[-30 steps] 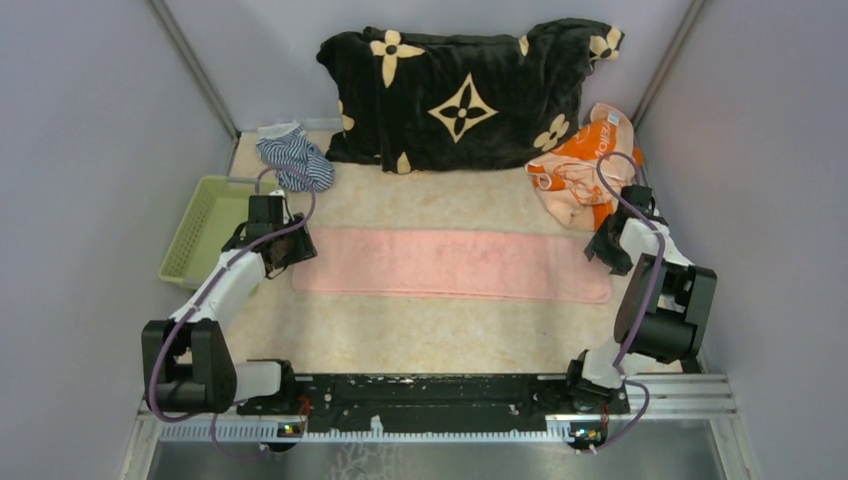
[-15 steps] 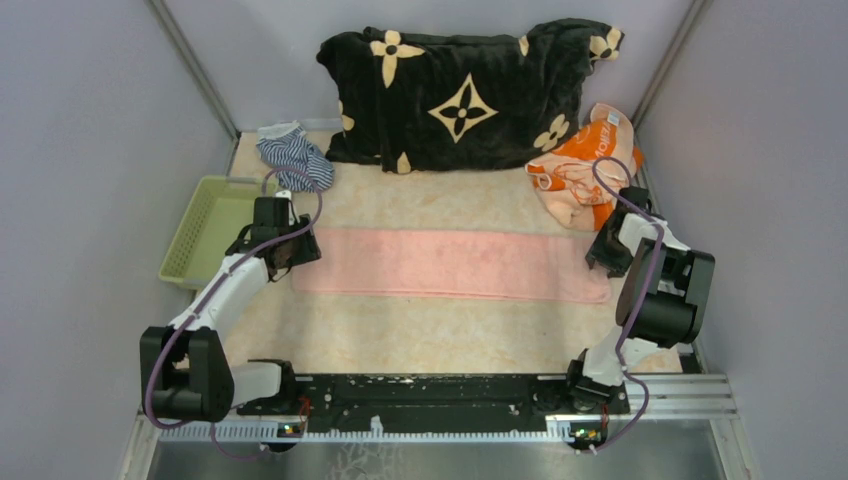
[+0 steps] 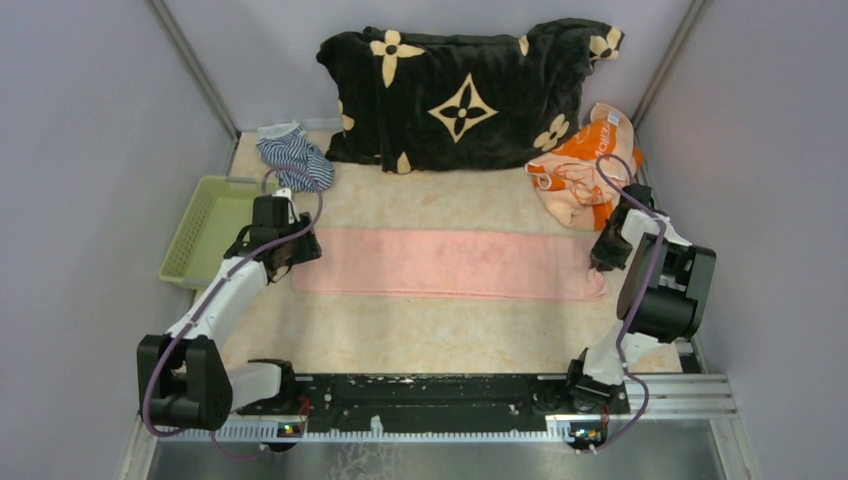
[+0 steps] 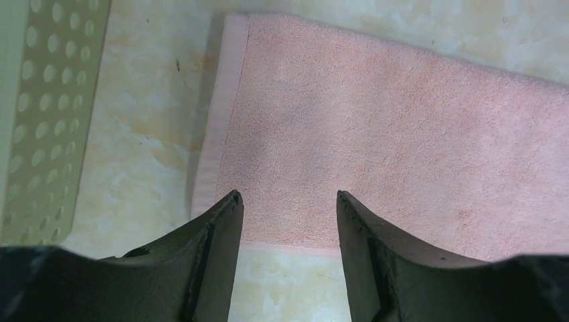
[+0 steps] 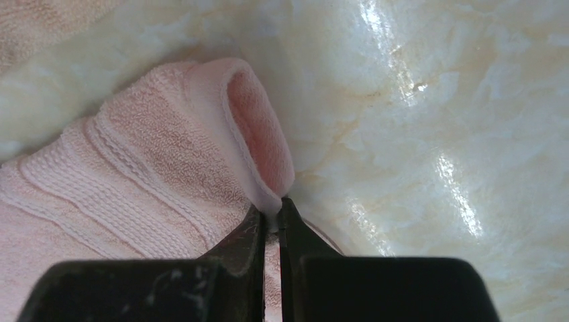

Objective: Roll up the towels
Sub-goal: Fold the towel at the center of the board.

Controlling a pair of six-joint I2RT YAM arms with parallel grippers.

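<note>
The pale pink towel point(image 3: 450, 263) lies flat as a long strip across the mat. My right gripper point(image 3: 603, 257) is shut on its right end; in the right wrist view the hem of the pink towel point(image 5: 168, 161) curls up and is pinched between the tips of the right gripper point(image 5: 272, 216). My left gripper point(image 3: 285, 251) hovers over the towel's left end, open; in the left wrist view the left gripper point(image 4: 287, 196) straddles the near left corner of the pink towel point(image 4: 402, 134) with nothing between its fingers. The orange printed towel point(image 3: 580, 170) lies crumpled at the back right.
A big black pillow with cream flowers point(image 3: 465, 95) fills the back. A blue-and-white striped cloth point(image 3: 293, 155) sits back left. A green perforated basket point(image 3: 200, 230) stands at the left, its wall point(image 4: 40, 114) close beside the left gripper. Grey walls close in both sides.
My right gripper has closed on the pink towel's right end, pinching that edge. The left arm shifted a little toward the towel's left end and stayed open.
</note>
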